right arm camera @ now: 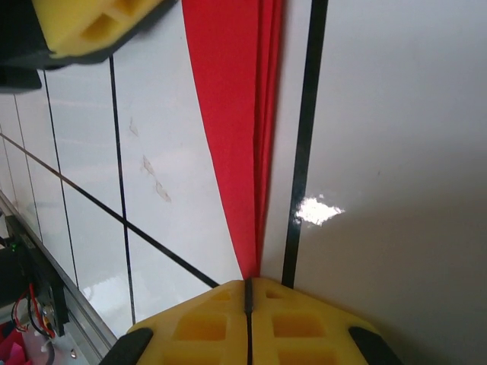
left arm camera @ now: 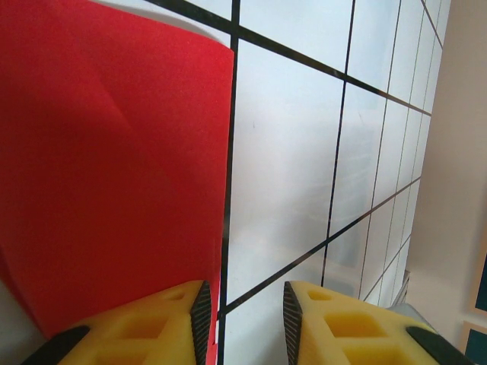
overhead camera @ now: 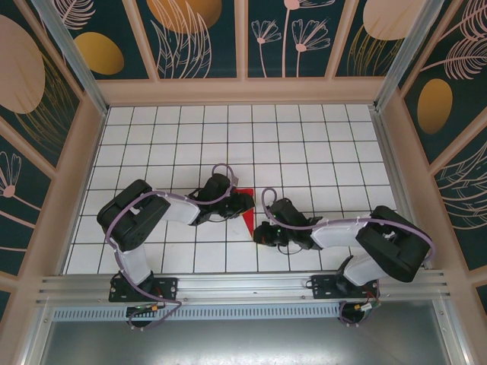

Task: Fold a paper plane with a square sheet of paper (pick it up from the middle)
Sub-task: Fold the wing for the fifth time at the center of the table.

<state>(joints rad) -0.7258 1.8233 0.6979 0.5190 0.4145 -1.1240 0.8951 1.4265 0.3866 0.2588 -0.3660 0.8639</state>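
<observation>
The red sheet of paper [overhead camera: 247,219] lies on the white grid table between the two arms, folded into a slim pointed paper plane. In the right wrist view its layers [right arm camera: 236,114] narrow to a tip that ends between the yellow pads, and my right gripper [right arm camera: 249,283] is shut on that tip. My left gripper [left arm camera: 245,293] stands at the other end with its jaws apart. The red paper [left arm camera: 114,167] runs under its left finger [left arm camera: 152,327], and bare tile shows in the gap. From above, the left gripper [overhead camera: 245,201] and the right gripper [overhead camera: 260,230] sit close together.
The table [overhead camera: 319,152] is white tile with black grid lines, walled on three sides by patterned panels [overhead camera: 198,38]. A metal rail [overhead camera: 243,287] runs along the near edge by the arm bases. The left gripper's yellow finger [right arm camera: 91,26] shows at the top left of the right wrist view.
</observation>
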